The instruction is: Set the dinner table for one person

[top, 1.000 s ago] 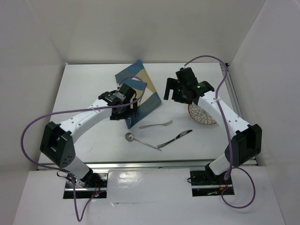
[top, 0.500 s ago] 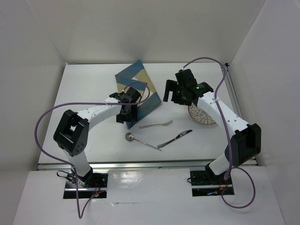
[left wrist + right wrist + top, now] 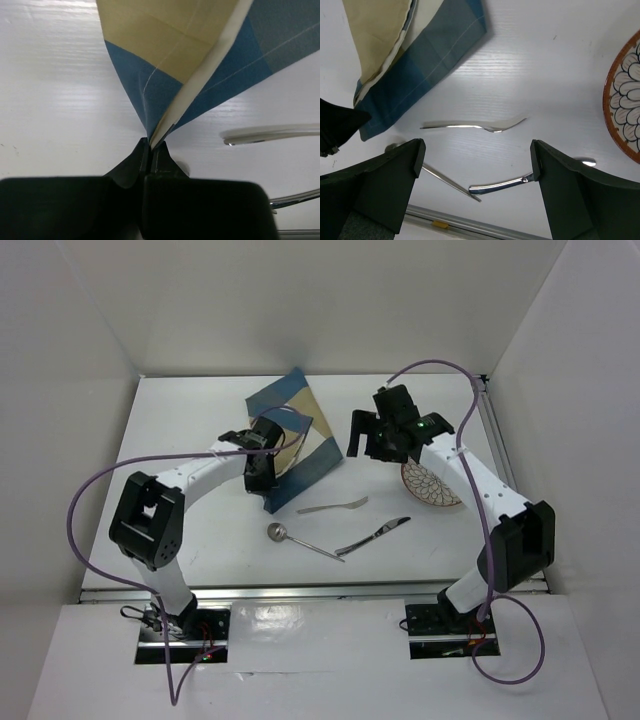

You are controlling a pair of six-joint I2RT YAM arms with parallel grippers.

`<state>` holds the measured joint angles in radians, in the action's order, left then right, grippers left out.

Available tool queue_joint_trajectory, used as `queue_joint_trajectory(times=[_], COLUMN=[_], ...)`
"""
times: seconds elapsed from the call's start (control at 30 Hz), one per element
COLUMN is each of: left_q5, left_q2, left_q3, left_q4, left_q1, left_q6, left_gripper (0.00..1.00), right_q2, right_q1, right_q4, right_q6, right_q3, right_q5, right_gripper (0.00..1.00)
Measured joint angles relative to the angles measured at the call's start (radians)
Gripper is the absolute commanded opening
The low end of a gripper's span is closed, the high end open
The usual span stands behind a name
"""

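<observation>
The blue-and-tan placemat (image 3: 296, 433) lies folded and rumpled on the white dinner table (image 3: 180, 430), left of centre. My left gripper (image 3: 263, 483) is shut on the placemat's near corner; in the left wrist view the cloth (image 3: 175, 65) rises out of the closed fingertips (image 3: 142, 150). My right gripper (image 3: 365, 436) hovers open to the right of the placemat, above the table, nothing between its fingers (image 3: 415, 155). Below it lie a fork (image 3: 475, 126), a knife (image 3: 502, 185) and a spoon's handle (image 3: 450, 182). A patterned plate (image 3: 432, 486) sits under the right forearm.
The fork (image 3: 333, 506), spoon (image 3: 298, 539) and knife (image 3: 374, 535) lie loose near the table's front. A metal rail (image 3: 320, 590) runs along the near edge. White walls enclose the table on three sides.
My left gripper has shut on the placemat's near corner, and its wrist has shifted slightly left. The right gripper has stayed open and hardly moved.
</observation>
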<state>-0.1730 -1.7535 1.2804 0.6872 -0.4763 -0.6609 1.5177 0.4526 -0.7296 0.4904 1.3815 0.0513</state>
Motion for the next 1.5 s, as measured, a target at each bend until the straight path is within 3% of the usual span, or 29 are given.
queue_joint_trajectory(times=[0.2, 0.53, 0.7, 0.93, 1.2, 1.37, 1.5], left_q5=[0.063, 0.143, 0.193, 0.258, 0.317, 0.33, 0.337], left_q2=[0.003, 0.084, 0.086, 0.092, 0.101, 0.101, 0.084], left_q3=[0.033, 0.129, 0.312, 0.668, 0.713, 0.703, 0.755], left_q4=[0.016, 0.067, 0.156, 0.244, 0.29, 0.312, 0.325], left_q1=[0.127, 0.209, 0.241, 0.287, 0.296, 0.302, 0.316], left_q6=[0.038, 0.087, 0.111, 0.113, 0.113, 0.113, 0.113], left_gripper=[0.0, 0.0, 0.0, 0.0, 0.0, 0.0, 0.0], right_q2=[0.114, 0.201, 0.237, 0.508, 0.698, 0.685, 0.539], right_q1=[-0.008, 0.007, 0.066, 0.122, 0.121, 0.134, 0.184], right_q4=[0.0, 0.004, 0.038, 0.047, 0.073, 0.155, 0.263], right_q6=[-0.055, -0.058, -0.053, -0.049, 0.015, 0.067, 0.074], right_q3=[0.138, 0.144, 0.146, 0.296, 0.436, 0.365, 0.116], right_q5=[-0.042, -0.112, -0.122, -0.159, -0.294, -0.316, -0.254], right_gripper=[0.99, 0.99, 0.99, 0.99, 0.99, 0.99, 0.99])
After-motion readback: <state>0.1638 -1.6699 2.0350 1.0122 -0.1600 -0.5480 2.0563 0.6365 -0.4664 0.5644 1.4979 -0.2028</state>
